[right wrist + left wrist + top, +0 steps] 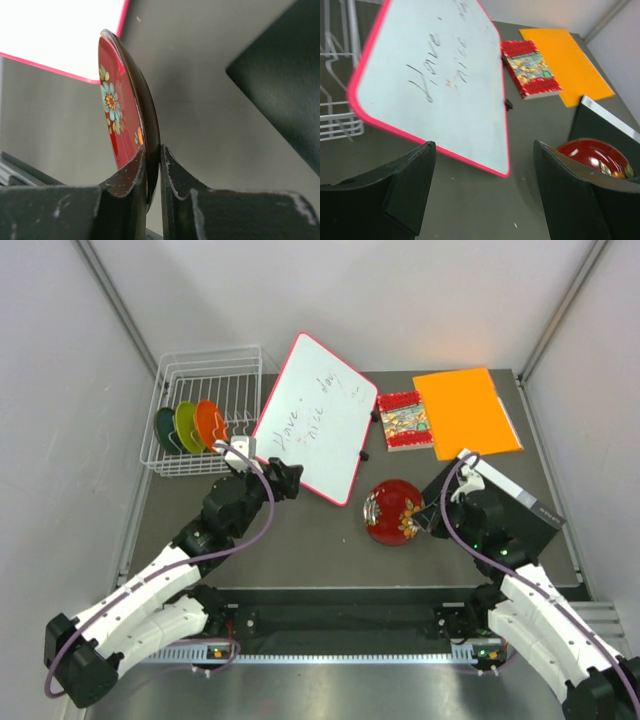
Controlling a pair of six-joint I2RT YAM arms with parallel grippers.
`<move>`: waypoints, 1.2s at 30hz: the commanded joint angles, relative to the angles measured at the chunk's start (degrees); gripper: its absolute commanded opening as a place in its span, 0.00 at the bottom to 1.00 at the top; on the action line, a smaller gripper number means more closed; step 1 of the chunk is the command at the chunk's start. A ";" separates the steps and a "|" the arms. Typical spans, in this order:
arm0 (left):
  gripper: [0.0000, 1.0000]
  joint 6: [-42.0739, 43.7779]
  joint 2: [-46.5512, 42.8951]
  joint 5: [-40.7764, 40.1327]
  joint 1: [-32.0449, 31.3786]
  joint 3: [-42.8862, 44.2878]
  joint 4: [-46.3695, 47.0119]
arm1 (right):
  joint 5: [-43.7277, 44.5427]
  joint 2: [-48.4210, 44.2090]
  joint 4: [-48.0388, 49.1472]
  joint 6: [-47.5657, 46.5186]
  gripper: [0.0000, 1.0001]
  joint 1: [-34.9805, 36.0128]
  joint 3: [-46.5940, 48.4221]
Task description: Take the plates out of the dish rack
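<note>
The white wire dish rack [200, 370] stands at the far left and holds three upright plates: dark teal [166, 430], lime green [187, 426] and orange [211, 424]. My right gripper [432, 515] is shut on the rim of the dark red plate [393, 511], patterned side up, over the table's middle. In the right wrist view the red plate [120, 110] stands edge-on between my fingers [172, 177]. My left gripper [290, 478] is open and empty just right of the rack, by the whiteboard's lower edge. The rack's corner [337, 117] shows in the left wrist view.
A pink-framed whiteboard [316, 415] lies tilted between rack and centre. A red patterned book [404, 421] and an orange folder [466, 412] lie at the back right. A black box [500, 505] sits under my right arm.
</note>
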 commanded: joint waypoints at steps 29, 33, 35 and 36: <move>0.91 5.04 6.99 -17.15 11.07 5.13 -1.57 | 1.20 17.97 -0.33 -4.84 0.59 -1.29 2.68; 0.91 4.95 10.16 -12.83 19.17 6.81 1.14 | 6.47 18.25 -5.79 -7.49 0.63 -1.20 5.85; 0.91 6.44 12.44 -12.39 23.29 8.12 2.99 | 7.71 16.93 -6.15 -7.58 0.64 -1.12 6.30; 0.90 6.88 13.32 -12.38 24.62 9.00 4.13 | 7.98 15.62 -6.41 -7.49 0.64 -1.03 6.56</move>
